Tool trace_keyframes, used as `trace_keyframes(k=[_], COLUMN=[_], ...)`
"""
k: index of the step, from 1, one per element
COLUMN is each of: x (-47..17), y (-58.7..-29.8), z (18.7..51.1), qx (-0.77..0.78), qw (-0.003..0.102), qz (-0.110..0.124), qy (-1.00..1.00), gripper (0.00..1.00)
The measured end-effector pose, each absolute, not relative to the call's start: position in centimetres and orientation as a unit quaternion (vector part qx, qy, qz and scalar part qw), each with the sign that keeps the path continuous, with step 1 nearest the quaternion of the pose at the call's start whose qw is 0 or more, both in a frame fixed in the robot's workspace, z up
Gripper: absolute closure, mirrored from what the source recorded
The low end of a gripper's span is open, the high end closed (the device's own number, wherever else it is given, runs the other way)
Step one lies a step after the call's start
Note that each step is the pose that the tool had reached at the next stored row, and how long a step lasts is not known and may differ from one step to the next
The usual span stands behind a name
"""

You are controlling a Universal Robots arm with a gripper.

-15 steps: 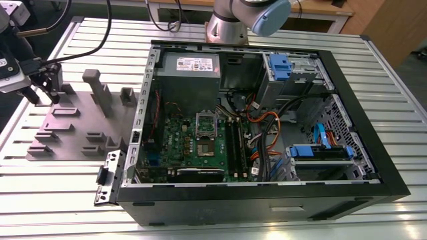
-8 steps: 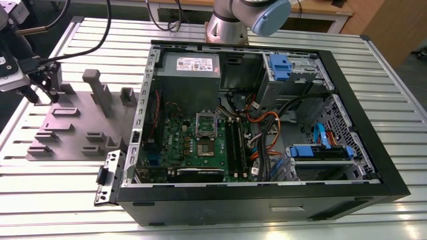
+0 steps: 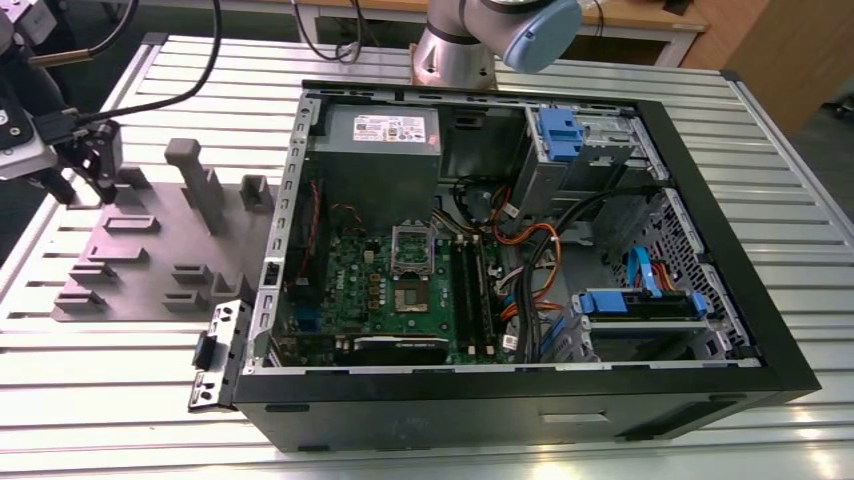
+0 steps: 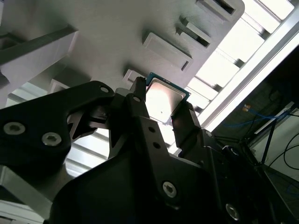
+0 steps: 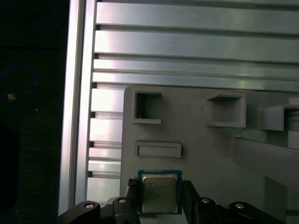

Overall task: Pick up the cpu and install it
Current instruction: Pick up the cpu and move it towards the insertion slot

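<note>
2 black fingers point(image 4: 138, 100) of the gripper point(image 4: 162, 98) clamp the cpu point(image 4: 164, 95) between them; its print is unreadable; a grey moulded tray point(image 4: 117, 28) lies beyond the fingertips.

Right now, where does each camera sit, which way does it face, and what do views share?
Exterior view: high off the arm, looking down into the open computer case on the slatted table; the arm and the gripper, over the grey tray at the exterior view's left, show.
First wrist view: on the wrist, facing the tray; gripper fingers flank the cpu.
Second wrist view: on the wrist, looking along the gripper's dark body toward the tray.
Shared: both wrist views show the gripper shut on the cpu.
</note>
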State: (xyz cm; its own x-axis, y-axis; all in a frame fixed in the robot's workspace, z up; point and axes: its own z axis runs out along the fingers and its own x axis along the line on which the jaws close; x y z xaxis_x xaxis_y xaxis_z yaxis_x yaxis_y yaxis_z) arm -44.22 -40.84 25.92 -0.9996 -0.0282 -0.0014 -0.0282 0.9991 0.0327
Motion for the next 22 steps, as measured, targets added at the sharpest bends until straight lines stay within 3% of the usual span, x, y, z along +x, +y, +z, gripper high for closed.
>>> trace_keyframes(k=[22], x=[-44.2], y=[-40.8], z=[27.1], qx=[-0.014], qw=[0.001], qz=[0.016], qy=[1.000], gripper=[0.53])
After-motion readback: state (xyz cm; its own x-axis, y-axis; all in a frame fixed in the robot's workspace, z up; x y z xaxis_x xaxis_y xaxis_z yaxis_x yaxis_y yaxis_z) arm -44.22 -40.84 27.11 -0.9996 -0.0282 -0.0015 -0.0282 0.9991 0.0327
